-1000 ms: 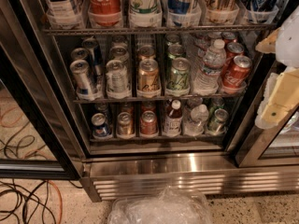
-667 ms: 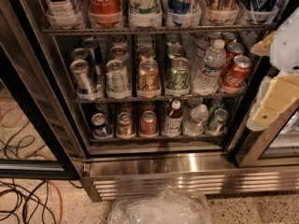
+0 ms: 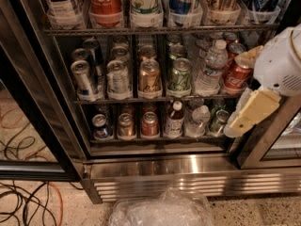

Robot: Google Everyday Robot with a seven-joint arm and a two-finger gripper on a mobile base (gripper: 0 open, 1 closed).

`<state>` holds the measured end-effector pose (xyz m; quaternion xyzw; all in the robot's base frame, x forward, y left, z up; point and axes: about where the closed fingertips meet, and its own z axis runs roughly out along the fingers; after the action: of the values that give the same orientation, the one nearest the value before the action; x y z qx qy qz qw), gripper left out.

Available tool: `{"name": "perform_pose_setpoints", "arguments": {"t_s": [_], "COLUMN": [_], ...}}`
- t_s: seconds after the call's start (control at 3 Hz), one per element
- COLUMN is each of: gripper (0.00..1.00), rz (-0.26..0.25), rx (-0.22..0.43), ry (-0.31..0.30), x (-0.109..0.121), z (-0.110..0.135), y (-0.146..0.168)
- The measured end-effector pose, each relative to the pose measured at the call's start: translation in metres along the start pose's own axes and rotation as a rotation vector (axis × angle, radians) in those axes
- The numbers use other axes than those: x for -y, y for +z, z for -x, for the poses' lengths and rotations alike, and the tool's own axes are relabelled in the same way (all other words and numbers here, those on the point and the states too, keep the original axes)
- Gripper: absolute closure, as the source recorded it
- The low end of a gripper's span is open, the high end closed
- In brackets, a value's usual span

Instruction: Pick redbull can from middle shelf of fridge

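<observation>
Starting at the floor, a crumpled clear plastic bag [image 3: 160, 210] lies before the fridge [image 3: 188, 167] and its stainless louvred base. Above it, off the right edge of the middle counter [image 3: 157, 99], hangs the claw [image 3: 237, 93], outside the open front, its two cream pads apart and gripping nothing. Deeper in, the redbull can [image 3: 83, 79] stands upright at the counter's front left corner, in the leftmost clear tray, just beside a wider silver-white can [image 3: 117, 79]. A gold can [image 3: 149, 78], a green can [image 3: 180, 75], a water bottle [image 3: 209, 65] and a red cola can [image 3: 236, 75] fill the front edge toward the right corner. By my reading the task is barely begun: the claw has yet to cross the whole front edge, reach in, close on the slim can and draw it out.
</observation>
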<state>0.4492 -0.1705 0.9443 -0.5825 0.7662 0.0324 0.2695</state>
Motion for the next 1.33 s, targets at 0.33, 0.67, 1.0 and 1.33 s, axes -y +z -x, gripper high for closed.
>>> {"name": "perform_pose_setpoints", "arguments": {"t_s": [0.33,0.67,1.0,1.33], "gripper": [0.00,0.00,0.00,0.00], "rz": [-0.016,-0.054,-0.105,-0.105], "rx": [0.082,0.184,0.322,0.322], "ry": [0.007,0.031,0.042,0.042], "x": [-0.007,-0.015,-0.014,-0.014], "z": [0.011,0.017,0.035,0.035], "y": [0.024,0.048,0.069,0.069]}}
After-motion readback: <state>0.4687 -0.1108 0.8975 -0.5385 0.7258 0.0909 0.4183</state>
